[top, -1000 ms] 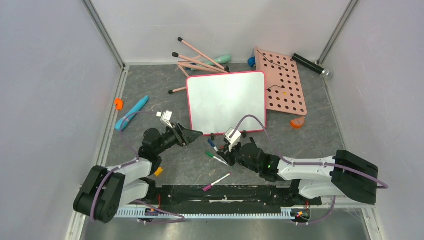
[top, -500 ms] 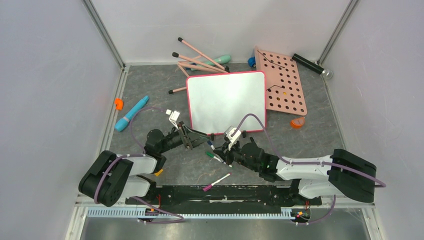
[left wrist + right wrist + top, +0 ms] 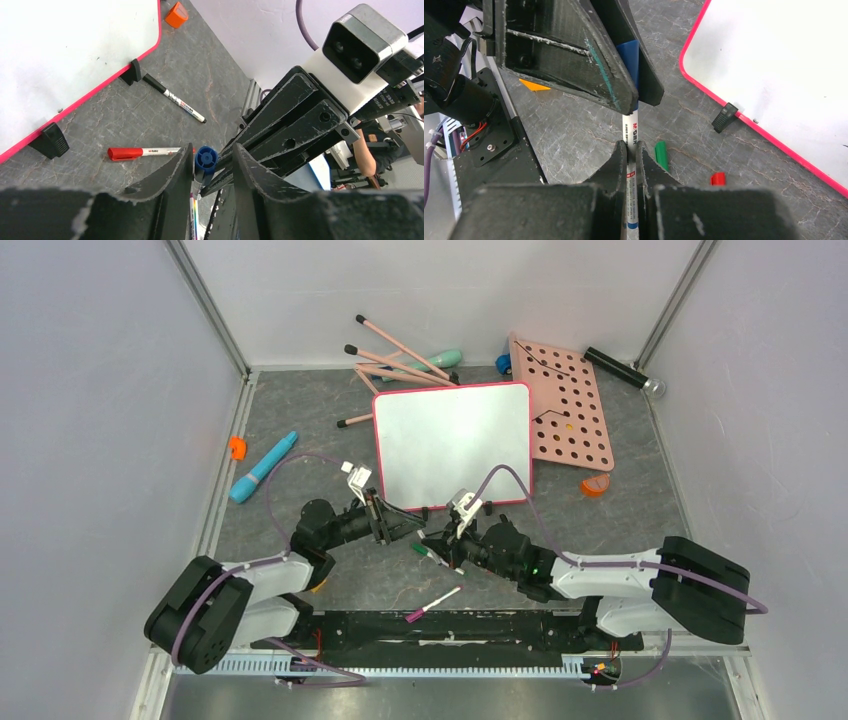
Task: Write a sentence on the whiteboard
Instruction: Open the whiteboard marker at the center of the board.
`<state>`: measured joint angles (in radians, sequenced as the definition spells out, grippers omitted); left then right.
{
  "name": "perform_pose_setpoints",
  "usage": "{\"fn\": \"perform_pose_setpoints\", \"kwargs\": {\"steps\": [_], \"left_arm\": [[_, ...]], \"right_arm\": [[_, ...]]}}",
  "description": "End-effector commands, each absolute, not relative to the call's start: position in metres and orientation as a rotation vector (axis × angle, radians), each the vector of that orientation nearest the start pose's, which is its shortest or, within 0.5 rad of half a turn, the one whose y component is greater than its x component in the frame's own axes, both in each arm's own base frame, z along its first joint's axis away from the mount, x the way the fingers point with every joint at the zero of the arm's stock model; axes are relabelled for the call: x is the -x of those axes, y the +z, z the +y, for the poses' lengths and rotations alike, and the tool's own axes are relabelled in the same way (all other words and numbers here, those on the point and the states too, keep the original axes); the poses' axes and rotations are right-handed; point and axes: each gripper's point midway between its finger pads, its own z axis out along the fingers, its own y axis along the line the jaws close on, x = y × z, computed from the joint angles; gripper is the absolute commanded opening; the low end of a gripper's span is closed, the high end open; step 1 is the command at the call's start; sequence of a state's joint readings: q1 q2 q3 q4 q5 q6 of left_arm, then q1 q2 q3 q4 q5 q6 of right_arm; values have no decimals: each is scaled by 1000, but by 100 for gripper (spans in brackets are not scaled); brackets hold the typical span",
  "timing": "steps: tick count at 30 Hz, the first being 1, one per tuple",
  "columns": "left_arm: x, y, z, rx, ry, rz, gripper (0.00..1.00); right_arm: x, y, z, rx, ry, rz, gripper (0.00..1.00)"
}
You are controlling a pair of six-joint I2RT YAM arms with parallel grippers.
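The whiteboard [image 3: 452, 445] lies flat mid-table, pink-red rimmed and blank; no sentence shows on it. It also shows in the left wrist view [image 3: 75, 45] and the right wrist view [image 3: 784, 65]. My right gripper [image 3: 631, 146] is shut on a white marker [image 3: 630, 127] and holds it just off the board's near edge [image 3: 437, 540]. The marker's blue cap [image 3: 205, 160] sits between the fingers of my left gripper [image 3: 212, 150]. Those fingers stand open; one touches the cap and the other is a small gap away. The left gripper meets the right one nose to nose [image 3: 410, 527].
A green marker [image 3: 428, 553], a red marker [image 3: 145, 151], a black marker [image 3: 175, 98] and a pink marker [image 3: 433, 603] lie near the grippers. A pink pegboard [image 3: 565, 405], pink sticks [image 3: 400, 355], a blue pen [image 3: 263, 467] and a black torch [image 3: 622, 370] lie farther off.
My left gripper has swung right and come onto the marker's capped end. My right gripper has shifted a little left with the marker.
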<state>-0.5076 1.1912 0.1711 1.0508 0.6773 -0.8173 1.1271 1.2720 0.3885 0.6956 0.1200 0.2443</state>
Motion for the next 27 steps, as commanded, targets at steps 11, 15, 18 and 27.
{"fn": "perform_pose_setpoints", "kwargs": {"steps": [11,15,18,27], "left_arm": [[-203,172,-257,-364,-1422,1681,2],[-201,177,-253,-349,-1413,1660,2],[-201,185,-247,-280,-1416,1662,2],[-205,264,-215,98,-1507,1464,2]], "right_arm": [[-174,146,349,678,953,1654,4],[-171,155,348,662,989,1625,57],[-171,169,342,596,1039,1581,72],[-167,257,308,174,1461,1314,73]]}}
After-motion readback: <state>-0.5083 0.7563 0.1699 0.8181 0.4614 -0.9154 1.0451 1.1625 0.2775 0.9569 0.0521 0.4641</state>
